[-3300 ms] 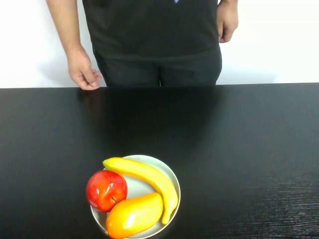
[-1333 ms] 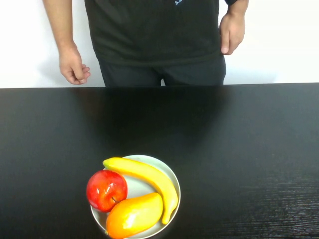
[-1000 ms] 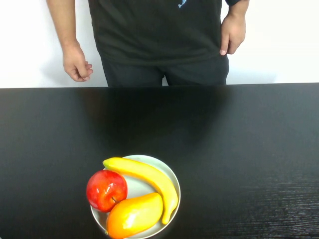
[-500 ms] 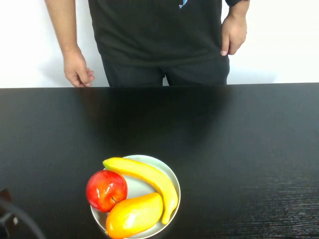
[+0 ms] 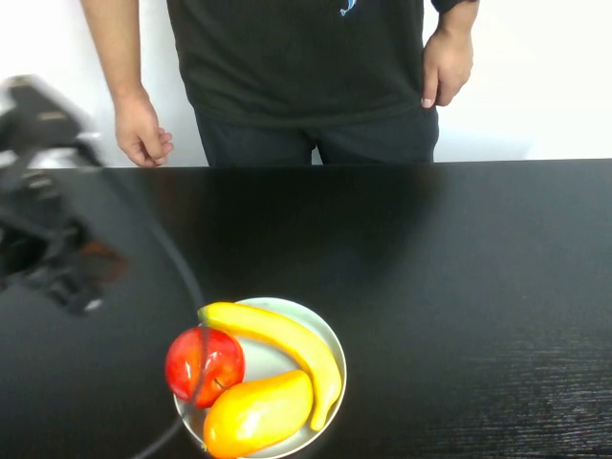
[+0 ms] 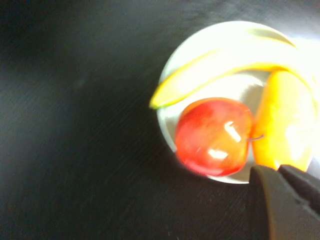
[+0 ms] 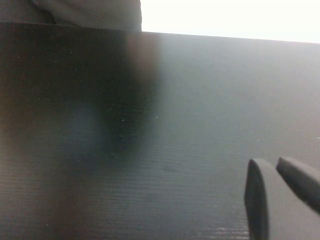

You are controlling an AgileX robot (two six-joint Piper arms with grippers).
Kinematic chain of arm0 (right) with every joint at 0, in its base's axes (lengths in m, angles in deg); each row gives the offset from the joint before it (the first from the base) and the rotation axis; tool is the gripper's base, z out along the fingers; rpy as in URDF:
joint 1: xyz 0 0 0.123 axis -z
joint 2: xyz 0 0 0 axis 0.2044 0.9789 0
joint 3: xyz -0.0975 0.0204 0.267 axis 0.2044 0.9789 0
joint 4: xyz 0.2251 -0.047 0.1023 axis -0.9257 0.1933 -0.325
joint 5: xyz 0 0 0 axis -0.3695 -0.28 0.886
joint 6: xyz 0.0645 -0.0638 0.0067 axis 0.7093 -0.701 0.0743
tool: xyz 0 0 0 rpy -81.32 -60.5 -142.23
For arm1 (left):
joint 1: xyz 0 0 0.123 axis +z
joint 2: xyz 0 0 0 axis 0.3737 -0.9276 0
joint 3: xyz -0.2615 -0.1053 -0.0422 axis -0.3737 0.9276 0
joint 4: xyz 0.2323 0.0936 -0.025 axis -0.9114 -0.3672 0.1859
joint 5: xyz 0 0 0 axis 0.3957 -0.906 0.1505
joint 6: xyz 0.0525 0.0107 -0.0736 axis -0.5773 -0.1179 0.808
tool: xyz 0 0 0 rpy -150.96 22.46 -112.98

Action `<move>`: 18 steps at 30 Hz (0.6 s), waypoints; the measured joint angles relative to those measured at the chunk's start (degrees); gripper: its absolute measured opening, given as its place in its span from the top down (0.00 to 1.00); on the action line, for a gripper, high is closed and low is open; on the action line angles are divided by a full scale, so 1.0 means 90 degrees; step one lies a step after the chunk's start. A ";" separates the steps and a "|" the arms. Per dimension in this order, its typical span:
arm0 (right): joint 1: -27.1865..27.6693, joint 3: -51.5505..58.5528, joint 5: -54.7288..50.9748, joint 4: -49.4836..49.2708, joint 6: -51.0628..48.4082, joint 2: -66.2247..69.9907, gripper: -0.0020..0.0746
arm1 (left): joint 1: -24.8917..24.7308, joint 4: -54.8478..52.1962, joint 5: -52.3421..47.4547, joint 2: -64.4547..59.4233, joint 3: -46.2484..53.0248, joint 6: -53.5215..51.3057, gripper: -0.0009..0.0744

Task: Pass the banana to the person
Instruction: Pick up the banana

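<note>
The yellow banana (image 5: 287,339) lies on a white plate (image 5: 258,361) near the table's front, curving round a red apple (image 5: 203,363) and an orange-yellow mango (image 5: 256,413). The person (image 5: 306,67) stands behind the table's far edge, one hand (image 5: 142,134) hanging by the edge, the other on the hip. My left gripper (image 5: 67,282), motion-blurred, hovers left of the plate, apart from the fruit. In the left wrist view its shut, empty fingers (image 6: 277,169) sit beside the banana (image 6: 215,70), the apple (image 6: 214,136) and the mango (image 6: 282,125). My right gripper (image 7: 272,167) is shut over bare table.
The black table (image 5: 459,268) stretches wide to the right of the plate and behind it. A black cable (image 5: 186,287) from my left arm hangs across the apple and the plate's left rim. A white wall stands behind the person.
My left arm has swung up from the lower left corner to high over the table's left side. The fruit has not moved. The person has barely shifted.
</note>
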 joint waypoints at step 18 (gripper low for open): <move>0.0000 0.0000 0.0000 0.0000 0.0000 0.0000 0.98 | -0.2341 -0.1004 -0.0784 -0.4413 -0.3111 -0.2200 0.75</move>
